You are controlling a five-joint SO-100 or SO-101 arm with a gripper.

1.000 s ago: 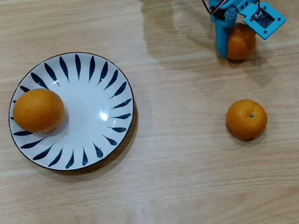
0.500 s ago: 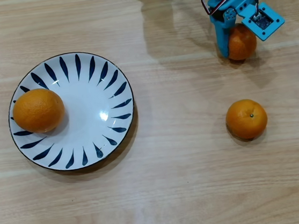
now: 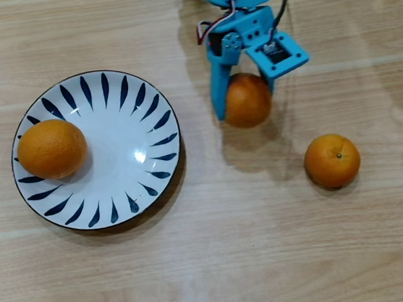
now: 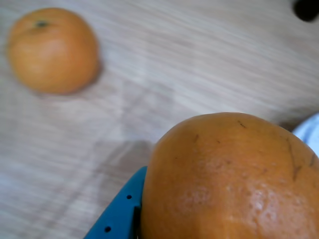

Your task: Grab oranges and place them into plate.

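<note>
The blue pincer (image 3: 243,102) grips an orange (image 3: 247,100) above the table's (image 3: 270,245) far-middle; the plate (image 3: 124,141), already holding one orange (image 3: 51,148), lies toward the left edge. A third orange (image 3: 332,160) waits toward the right edge.

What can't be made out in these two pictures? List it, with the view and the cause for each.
- Arm base: cut off by the top edge in the overhead view.
- Gripper far finger: hidden behind the held orange in the wrist view; only a blue finger shows.
- Plate: in the wrist view only a white sliver at the right edge.
- Loose orange: blurred in the wrist view, so skin detail is lost.
</note>
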